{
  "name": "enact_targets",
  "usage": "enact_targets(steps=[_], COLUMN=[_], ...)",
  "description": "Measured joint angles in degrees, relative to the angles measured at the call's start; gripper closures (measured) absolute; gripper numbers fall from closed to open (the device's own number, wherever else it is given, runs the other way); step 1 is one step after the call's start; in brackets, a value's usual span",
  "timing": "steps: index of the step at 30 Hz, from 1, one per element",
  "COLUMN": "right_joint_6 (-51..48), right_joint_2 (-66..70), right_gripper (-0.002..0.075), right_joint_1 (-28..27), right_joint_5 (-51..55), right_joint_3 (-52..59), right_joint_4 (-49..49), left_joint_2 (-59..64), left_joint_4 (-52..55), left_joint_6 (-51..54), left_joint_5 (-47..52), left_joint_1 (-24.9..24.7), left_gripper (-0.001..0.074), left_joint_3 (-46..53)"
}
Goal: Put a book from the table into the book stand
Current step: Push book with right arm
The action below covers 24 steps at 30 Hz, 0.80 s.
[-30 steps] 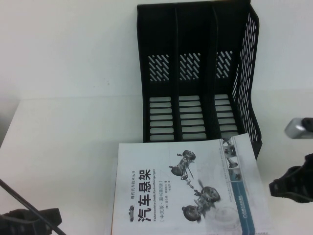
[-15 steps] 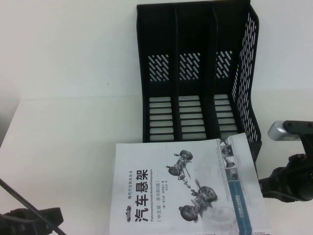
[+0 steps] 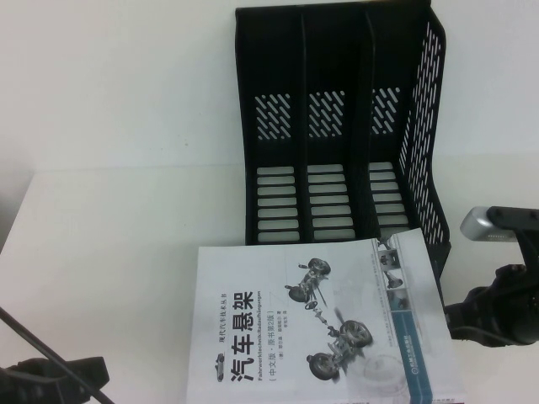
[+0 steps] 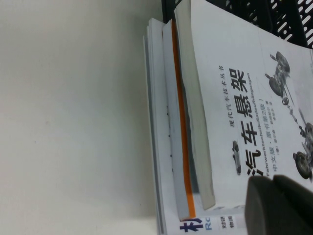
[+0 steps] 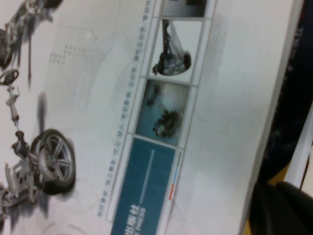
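The book, white with a bold black title, a grey suspension drawing and a teal band, lies flat on top of a stack near the table's front edge. The empty black book stand rises just behind it. My right gripper is shut and sits against the book's right edge; in the right wrist view the gripper is beside the cover. My left gripper rests shut at the front left, apart from the book; in the left wrist view the gripper looks across the cover.
Under the top book lies a white book with an orange edge, with more white pages below. A dark navy book shows beneath the top book's right edge. A black cable crosses the front left corner.
My right gripper has moved left against the book's right edge, and the book has slid a little to the left. The left arm has not moved.
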Motion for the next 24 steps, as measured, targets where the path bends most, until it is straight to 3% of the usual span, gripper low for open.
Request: enact_targets(steps=[24], right_joint_6=[4.4], right_joint_2=[-4.0], right_gripper=[0.0727], right_joint_1=[0.4], right_joint_5=[2.3], right_joint_3=[-0.2], right_joint_4=[-6.9], left_joint_2=[0.0], left_joint_4=[0.0], left_joint_6=[0.0], left_joint_5=[0.7], left_joint_1=[0.0], left_gripper=[0.0738], left_joint_3=[0.0])
